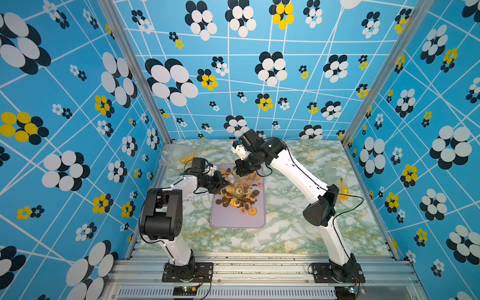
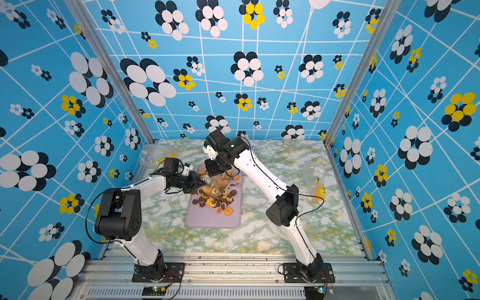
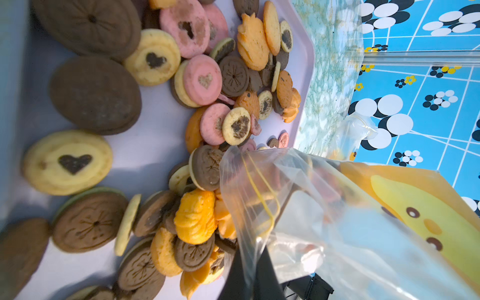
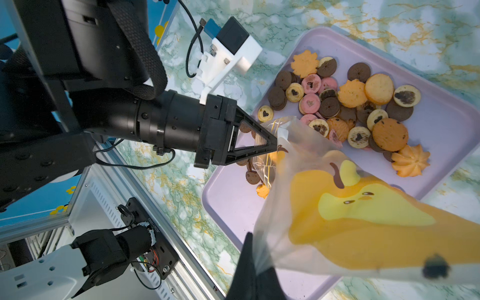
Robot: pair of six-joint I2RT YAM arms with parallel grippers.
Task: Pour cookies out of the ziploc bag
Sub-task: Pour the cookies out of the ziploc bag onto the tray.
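Observation:
The ziploc bag (image 1: 237, 188) (image 2: 214, 188) is clear plastic with a yellow-orange face print. It hangs tilted over a lilac tray (image 1: 236, 220), mouth down by the cookie pile. My left gripper (image 3: 249, 259) (image 4: 276, 145) is shut on a bag edge near the mouth. My right gripper (image 4: 255, 270) (image 1: 241, 172) is shut on a pinched corner of the bag (image 4: 337, 220) higher up. Brown, pink, yellow and orange cookies (image 1: 241, 201) (image 3: 202, 83) (image 4: 350, 109) lie heaped on the tray's middle and far part. Cookie shapes show through the plastic (image 3: 324, 220); I cannot tell if they are inside it.
A second clear bag (image 1: 176, 154) lies at the table's back left, and a third bag (image 1: 337, 179) lies by the right wall behind my right arm. Patterned walls close in three sides. A metal rail (image 1: 259, 262) runs along the front.

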